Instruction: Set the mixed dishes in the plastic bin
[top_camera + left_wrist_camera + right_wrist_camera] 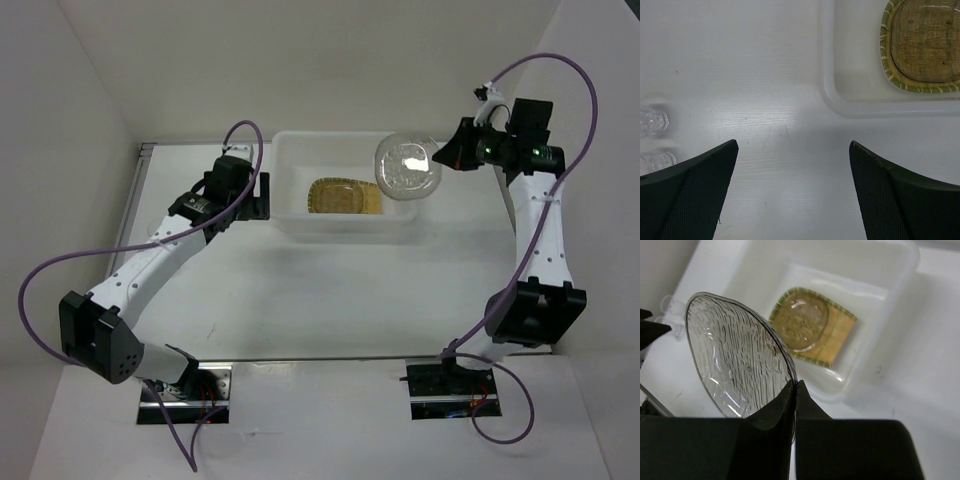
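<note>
The plastic bin (290, 150) stands at the back middle of the table. In it lies the tan-yellow grid plate (345, 197), and a round translucent dish (802, 322) rests on that plate. My right gripper (795, 383) is shut on the rim of a second clear dish (735, 355), holding it tilted above the bin's right end (407, 165). My left gripper (792, 142) is open over bare table just outside the bin's left wall (827, 95), with nothing between its fingers. Two tiny clear cups show at the left edge of the left wrist view.
White walls close in the table at the back and on both sides. Purple cables loop from both arms. The left arm (170, 235) stretches diagonally across the left half of the table; the right arm (540, 230) stands along the right side.
</note>
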Controlling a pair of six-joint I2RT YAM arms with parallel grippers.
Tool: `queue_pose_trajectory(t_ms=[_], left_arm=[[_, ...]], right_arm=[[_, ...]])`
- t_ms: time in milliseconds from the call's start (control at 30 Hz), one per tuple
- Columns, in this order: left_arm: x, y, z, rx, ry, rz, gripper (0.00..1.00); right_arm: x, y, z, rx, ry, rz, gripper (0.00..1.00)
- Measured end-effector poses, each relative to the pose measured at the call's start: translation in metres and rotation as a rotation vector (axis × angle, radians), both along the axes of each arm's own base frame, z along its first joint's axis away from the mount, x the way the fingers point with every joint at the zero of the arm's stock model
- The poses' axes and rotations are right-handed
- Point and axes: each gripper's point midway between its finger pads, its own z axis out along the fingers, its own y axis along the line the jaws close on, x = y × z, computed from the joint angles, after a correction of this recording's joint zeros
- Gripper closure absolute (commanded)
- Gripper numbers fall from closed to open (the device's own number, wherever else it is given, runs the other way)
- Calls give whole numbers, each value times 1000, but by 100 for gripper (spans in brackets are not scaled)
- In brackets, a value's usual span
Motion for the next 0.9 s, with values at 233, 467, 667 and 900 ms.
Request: queue_pose_trajectory(t_ms=[233, 467, 667, 900], left_arm=[[-1, 3, 5, 0, -15, 11, 2], [0, 7, 7, 16, -26, 34, 2], [10, 5, -10, 36, 1, 41, 2], [16, 2, -42, 74, 80, 38, 2]], right_arm=[[58, 51, -4, -34, -5, 119, 100], [104, 129, -82, -83, 141, 264, 100], [147, 169, -104, -97, 108, 318, 100], [178, 183, -147, -107, 120, 319, 100]])
